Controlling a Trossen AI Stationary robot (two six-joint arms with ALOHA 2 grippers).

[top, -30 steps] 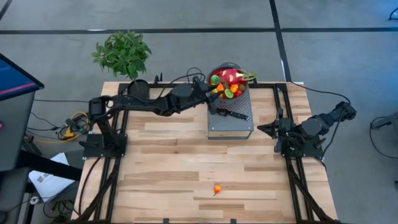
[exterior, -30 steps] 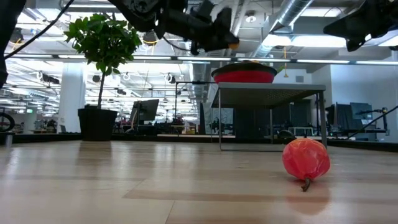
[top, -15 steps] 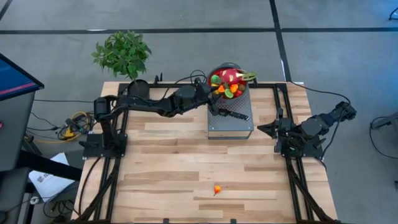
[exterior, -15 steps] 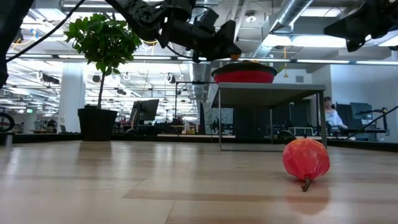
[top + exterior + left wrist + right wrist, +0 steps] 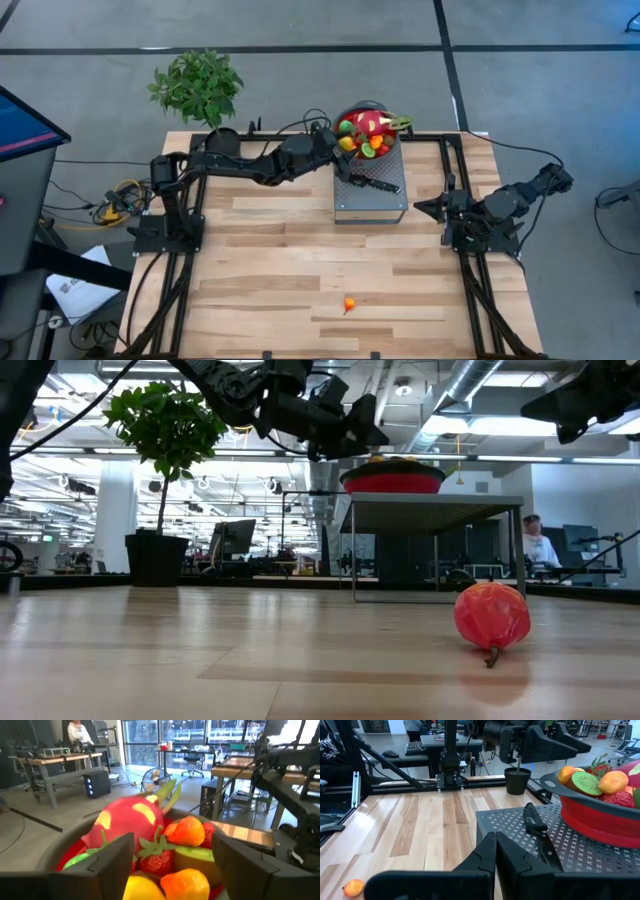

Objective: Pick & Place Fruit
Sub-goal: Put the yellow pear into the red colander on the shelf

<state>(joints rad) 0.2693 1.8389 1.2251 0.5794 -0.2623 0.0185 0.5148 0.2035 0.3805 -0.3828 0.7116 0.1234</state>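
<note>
A round red bowl [image 5: 368, 105] with a grey rim stands on a grey perforated stand [image 5: 385, 205] and holds a pile of toy fruit [image 5: 366, 133]: a pink-red dragon fruit [image 5: 127, 820], a strawberry [image 5: 154, 860], kiwi, orange and yellow pieces. My left gripper [image 5: 342, 148] hovers open over the bowl's left rim, its fingers [image 5: 115, 862] on either side of the pile in the left wrist view, clear of it. One small orange-red fruit [image 5: 349, 304] lies on the table near the near edge. My right gripper [image 5: 495, 840] waits shut at the table's right side.
A black-handled knife [image 5: 372, 182] lies on the stand in front of the bowl. A potted plant [image 5: 198, 85] stands at the far left corner. Bare wooden table [image 5: 280, 260] stretches between the stand and the near edge. A person sits in the room beyond.
My left gripper has dipped a little toward the bowl and opened above its left rim, and is still opening. The right arm and the loose fruit on the table have stayed in place.
</note>
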